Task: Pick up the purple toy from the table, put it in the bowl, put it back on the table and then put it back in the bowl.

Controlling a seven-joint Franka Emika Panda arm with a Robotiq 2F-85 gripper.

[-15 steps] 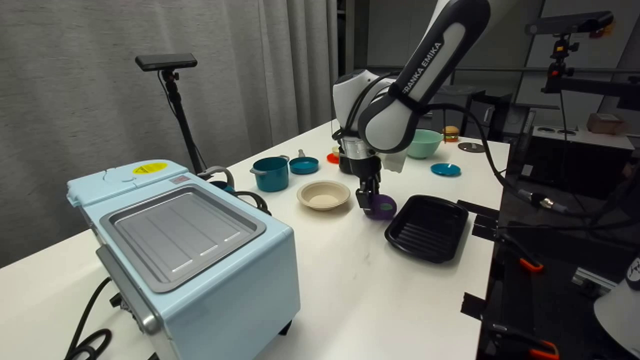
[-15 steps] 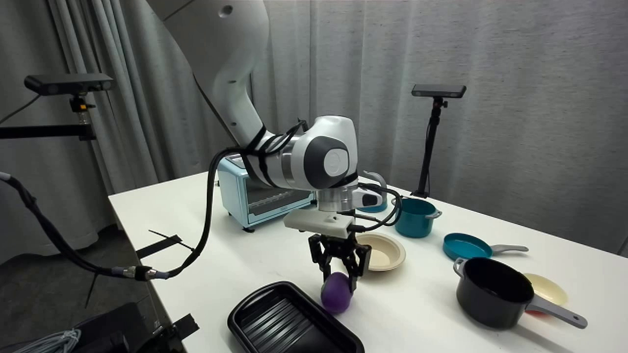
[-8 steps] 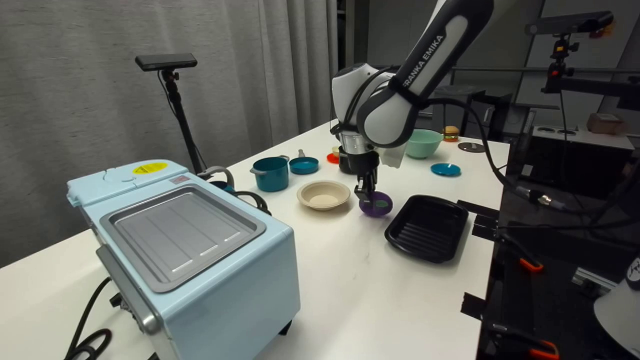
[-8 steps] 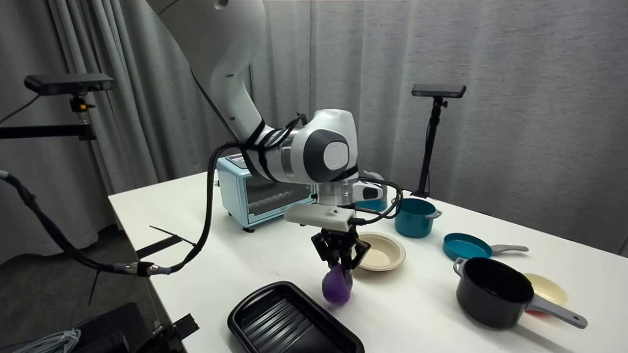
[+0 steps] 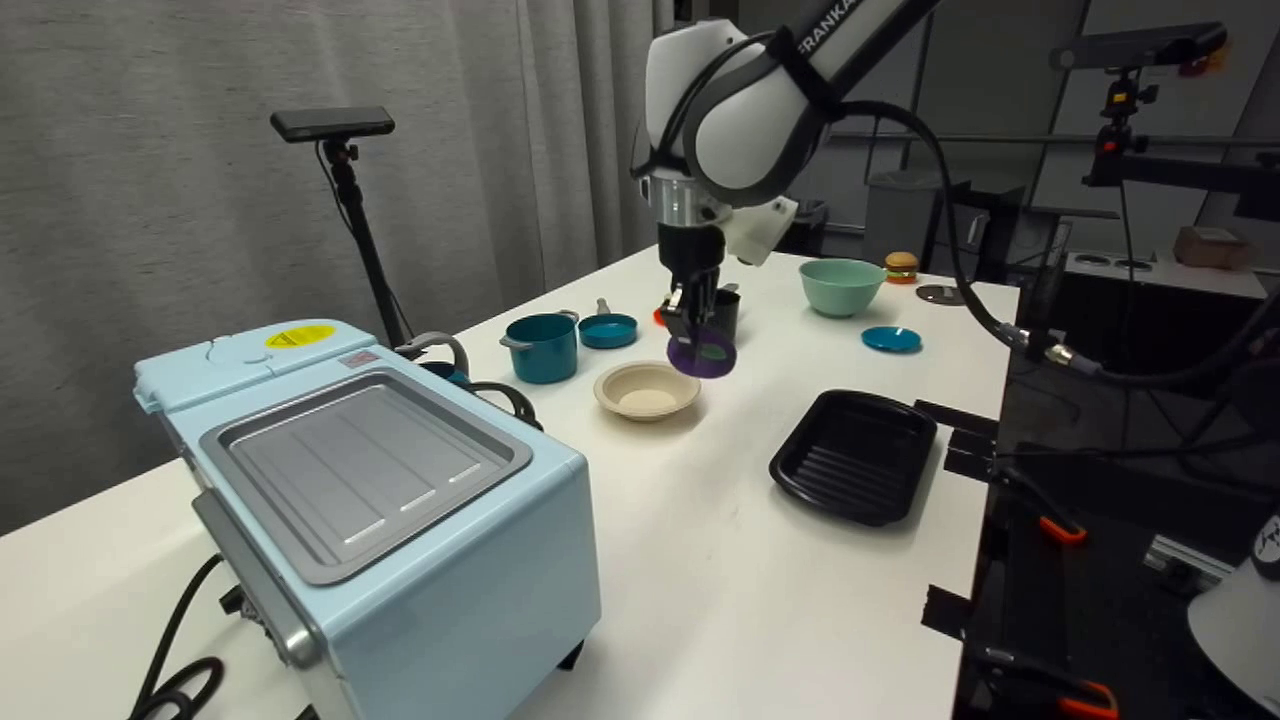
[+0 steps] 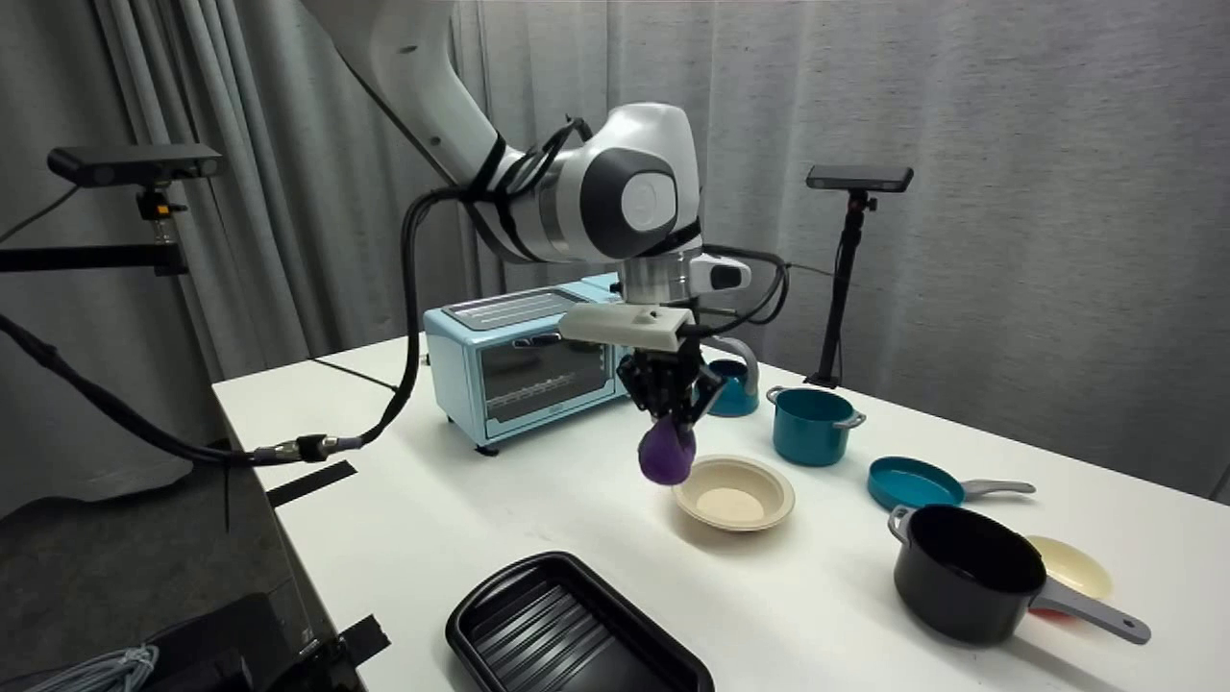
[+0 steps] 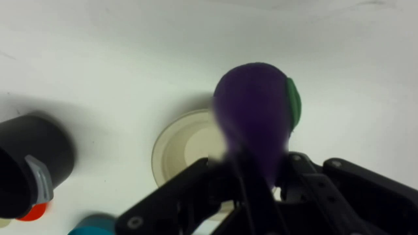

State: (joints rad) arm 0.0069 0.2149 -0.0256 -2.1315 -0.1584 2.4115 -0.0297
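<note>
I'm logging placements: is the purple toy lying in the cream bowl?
No, the gripper holds the purple toy in the air, and the cream bowl shows bare inside.

"FRANKA" on the robot arm (image 5: 755, 125)

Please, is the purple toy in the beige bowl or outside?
Outside: the gripper holds the purple toy aloft; the bowl shows bare inside.

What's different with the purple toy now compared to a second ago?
The gripper has closed on the toy and lifted it off the table, up and away from the black tray toward the beige bowl. The toy now hangs in the air. The beige bowl, black tray, teal pot and oven stayed put.
</note>
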